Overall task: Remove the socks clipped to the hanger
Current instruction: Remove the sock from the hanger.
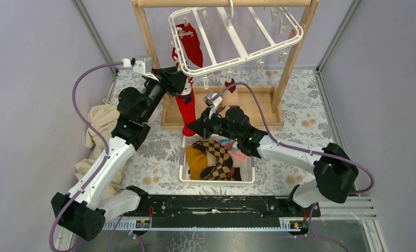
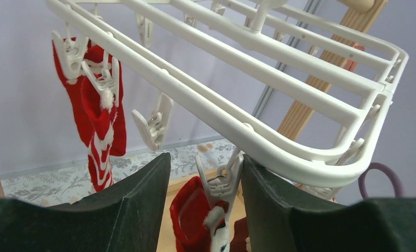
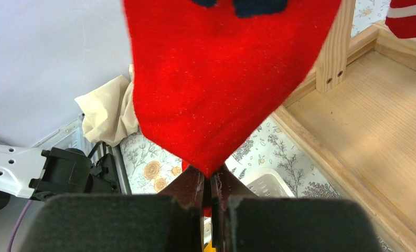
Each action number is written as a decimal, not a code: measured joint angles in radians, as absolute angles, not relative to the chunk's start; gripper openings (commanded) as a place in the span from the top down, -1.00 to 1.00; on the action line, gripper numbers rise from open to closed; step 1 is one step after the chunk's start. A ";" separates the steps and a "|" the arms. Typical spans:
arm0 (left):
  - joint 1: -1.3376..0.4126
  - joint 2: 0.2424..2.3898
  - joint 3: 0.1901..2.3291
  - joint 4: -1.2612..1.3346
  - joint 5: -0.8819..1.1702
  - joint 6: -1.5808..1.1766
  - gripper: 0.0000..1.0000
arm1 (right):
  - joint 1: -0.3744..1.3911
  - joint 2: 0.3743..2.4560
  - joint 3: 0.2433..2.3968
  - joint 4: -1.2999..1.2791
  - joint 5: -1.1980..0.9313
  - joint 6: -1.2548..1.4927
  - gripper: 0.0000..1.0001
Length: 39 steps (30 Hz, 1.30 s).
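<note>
Right fingers (image 3: 195, 190) clench a red sock (image 3: 221, 79), its top cropped; left fingers (image 2: 137, 205) spread near a clip (image 2: 219, 181).

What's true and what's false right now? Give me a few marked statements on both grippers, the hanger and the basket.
1. The right gripper is shut on the toe of a red sock. True.
2. The left gripper is clamped shut on the hanger frame. False: its jaws stand open on either side of a clip.
3. The hanger has no socks on it. False: red socks hang from clips at its left end.
4. The basket holds several socks, an argyle sock among them. True.
</note>
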<state>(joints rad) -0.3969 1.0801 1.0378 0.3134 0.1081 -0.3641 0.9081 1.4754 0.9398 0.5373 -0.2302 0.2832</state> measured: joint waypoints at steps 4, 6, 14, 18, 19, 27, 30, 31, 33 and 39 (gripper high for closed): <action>-0.396 1.088 1.038 0.350 0.129 -0.364 -0.16 | 0.908 1.479 0.940 0.531 -0.231 0.283 1.00; -0.395 1.095 1.038 0.362 0.138 -0.366 -0.14 | 0.908 1.481 0.940 0.531 -0.231 0.283 1.00; -0.390 1.108 1.037 0.369 0.159 -0.374 0.29 | 0.908 1.490 0.940 0.527 -0.231 0.277 1.00; -0.388 1.109 1.037 0.369 0.163 -0.374 0.47 | 0.908 1.491 0.940 0.525 -0.231 0.274 1.00; -0.386 1.110 1.037 0.369 0.165 -0.372 0.51 | 0.908 1.492 0.940 0.524 -0.231 0.274 1.00; -0.385 1.110 1.038 0.366 0.169 -0.369 0.53 | 0.908 1.492 0.936 0.514 -0.231 0.278 1.00; -0.385 1.110 1.038 0.364 0.169 -0.363 0.55 | 0.908 1.475 0.899 0.513 -0.237 0.289 1.00; -0.385 1.110 1.038 0.363 0.169 -0.363 0.56 | 0.908 1.450 0.857 0.501 -0.239 0.297 1.00; -0.385 1.110 1.038 0.362 0.169 -0.360 0.56 | 0.908 1.430 0.826 0.498 -0.239 0.305 1.00; -0.385 1.110 1.038 0.360 0.170 -0.359 0.31 | 0.908 1.241 0.662 0.406 -0.220 0.336 1.00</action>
<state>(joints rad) -0.3847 1.1099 1.0378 0.3603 0.1696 -0.3588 0.9085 1.2411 0.6617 0.4065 -0.2203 0.3355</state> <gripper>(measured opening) 0.339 0.033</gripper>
